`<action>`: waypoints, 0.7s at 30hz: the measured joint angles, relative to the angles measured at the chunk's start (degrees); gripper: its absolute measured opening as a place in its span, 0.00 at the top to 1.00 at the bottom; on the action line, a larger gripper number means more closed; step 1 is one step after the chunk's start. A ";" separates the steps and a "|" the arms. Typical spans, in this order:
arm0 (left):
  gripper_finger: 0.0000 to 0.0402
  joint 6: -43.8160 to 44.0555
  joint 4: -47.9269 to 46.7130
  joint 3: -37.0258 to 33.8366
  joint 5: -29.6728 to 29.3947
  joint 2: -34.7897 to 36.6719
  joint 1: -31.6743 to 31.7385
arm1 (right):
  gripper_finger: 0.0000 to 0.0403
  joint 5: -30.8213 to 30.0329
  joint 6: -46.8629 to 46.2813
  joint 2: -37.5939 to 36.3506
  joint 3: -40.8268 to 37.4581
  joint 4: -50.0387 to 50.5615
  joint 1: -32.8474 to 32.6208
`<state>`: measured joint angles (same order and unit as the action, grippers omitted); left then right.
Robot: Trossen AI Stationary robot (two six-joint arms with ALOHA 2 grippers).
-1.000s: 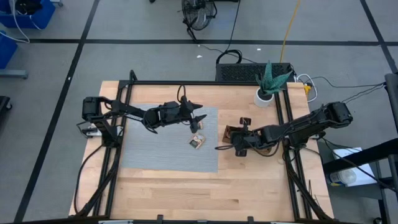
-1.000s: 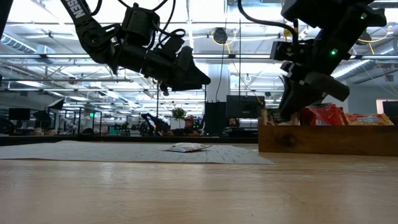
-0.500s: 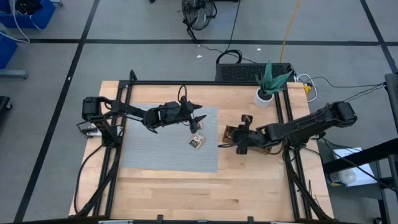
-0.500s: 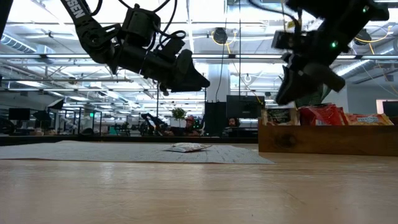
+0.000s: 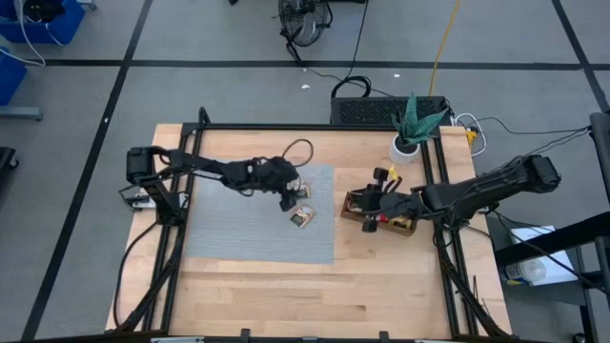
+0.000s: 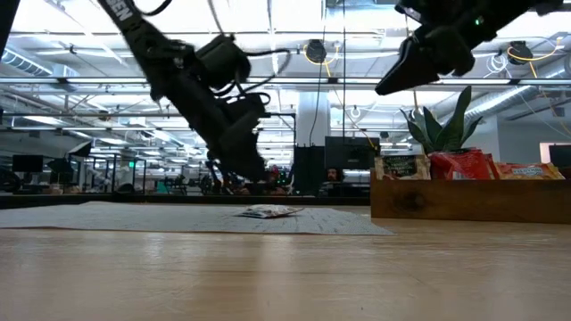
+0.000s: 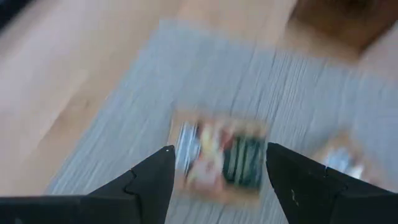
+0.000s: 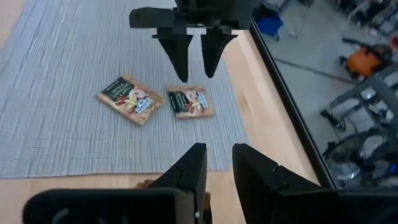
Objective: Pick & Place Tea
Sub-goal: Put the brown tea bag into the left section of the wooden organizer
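Grey mat [image 5: 257,224] bears two tea sachets [image 8: 189,101]; left pincer [image 8: 194,61] spread above; right pincer [image 8: 217,168] parted.

The sachet [image 7: 221,155] beneath the left hand [image 7: 217,171] is a smear; its printing can't be read from the wrist.

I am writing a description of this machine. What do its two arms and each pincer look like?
Both arms are dark, nearly black, with thick jointed segments. Black cables loop loosely above the left arm. The left pincer and right pincer each have two flat, tapered black fingers. The right arm shows a small green light.
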<state>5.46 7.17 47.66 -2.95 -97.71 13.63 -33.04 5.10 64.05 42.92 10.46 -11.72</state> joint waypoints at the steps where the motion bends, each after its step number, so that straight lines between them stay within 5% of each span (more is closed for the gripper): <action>1: 0.38 -0.93 -5.26 1.69 -1.05 0.00 -0.19 | 0.84 0.02 1.34 0.06 -1.01 -1.99 0.03; 5: 0.38 -0.36 -18.79 8.54 -1.87 0.01 1.47 | 0.84 0.04 6.38 0.20 -5.97 -11.56 0.07; 14: 0.39 -7.14 -15.87 10.89 0.33 -0.70 6.22 | 0.84 0.02 14.16 0.22 -16.86 -34.07 0.08; 21: 0.62 -6.73 -11.95 10.80 4.27 -6.28 4.60 | 0.84 0.02 18.39 0.22 -21.40 -44.18 0.08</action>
<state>-1.28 -4.78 58.46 1.32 -103.99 18.24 -33.01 23.49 64.27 21.52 -33.72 -11.64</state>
